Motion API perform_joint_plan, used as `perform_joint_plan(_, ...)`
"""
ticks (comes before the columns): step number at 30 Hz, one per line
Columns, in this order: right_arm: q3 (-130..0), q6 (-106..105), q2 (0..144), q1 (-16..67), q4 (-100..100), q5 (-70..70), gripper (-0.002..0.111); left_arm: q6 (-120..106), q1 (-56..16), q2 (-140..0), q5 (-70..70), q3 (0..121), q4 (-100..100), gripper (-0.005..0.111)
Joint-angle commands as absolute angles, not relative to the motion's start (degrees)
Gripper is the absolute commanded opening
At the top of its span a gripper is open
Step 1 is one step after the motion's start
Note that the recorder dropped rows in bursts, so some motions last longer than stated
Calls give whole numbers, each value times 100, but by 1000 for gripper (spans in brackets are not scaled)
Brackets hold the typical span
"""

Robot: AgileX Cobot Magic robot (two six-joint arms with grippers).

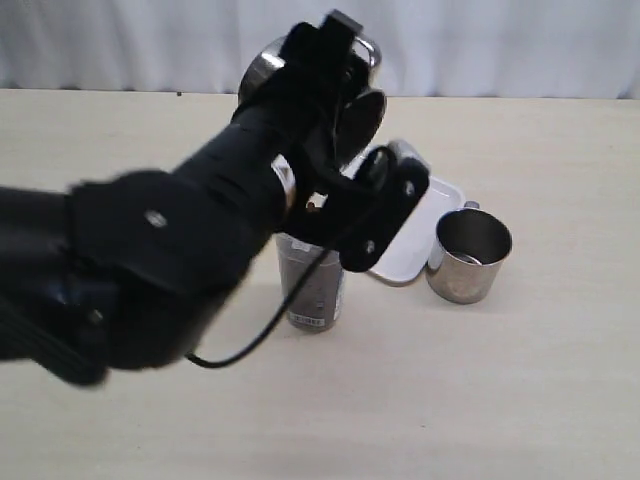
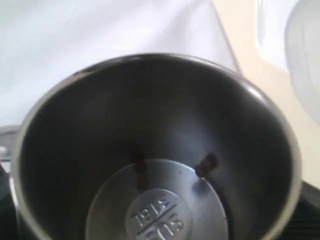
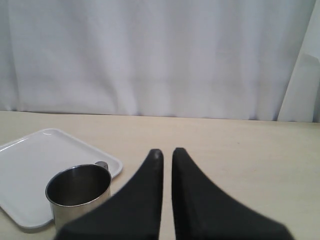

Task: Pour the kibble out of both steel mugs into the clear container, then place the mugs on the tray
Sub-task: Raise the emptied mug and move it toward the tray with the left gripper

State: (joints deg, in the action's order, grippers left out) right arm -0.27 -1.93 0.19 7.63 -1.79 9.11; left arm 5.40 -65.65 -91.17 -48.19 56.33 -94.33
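Note:
My left gripper (image 1: 322, 85) is shut on a steel mug (image 1: 268, 66) and holds it raised and tipped over above the clear container (image 1: 312, 290). The left wrist view looks straight into this mug (image 2: 150, 150). It is almost empty, with two brown kibble pellets (image 2: 207, 162) stuck near its base. Kibble (image 1: 314, 275) fills much of the clear container, whose rim the arm hides. The second steel mug (image 1: 470, 255) stands upright on the table beside the white tray (image 1: 430, 215). My right gripper (image 3: 166, 152) is shut and empty, near that mug (image 3: 77, 192) and the tray (image 3: 35, 165).
A white curtain (image 1: 500, 40) runs along the table's far edge. My bulky left arm (image 1: 170, 260) and its dangling cable (image 1: 255, 345) cover the left middle of the exterior view. The right arm does not show there.

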Motion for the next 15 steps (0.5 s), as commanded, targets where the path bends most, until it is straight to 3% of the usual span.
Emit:
perform_joint_plan(1, 0, -209, 0, 744, -173, 914, 5, 895, -5666, -8436, -2857, 5677, -8329, 0)
perform_joint_plan(8, 0, -209, 0, 744, -173, 914, 5, 970, -3533, -8444, 721, 5677, -6158, 0)
perform_joint_plan(15, 0, -209, 0, 744, -173, 914, 5, 2734, -1836, -9714, 3703, 5677, -5420, 0)
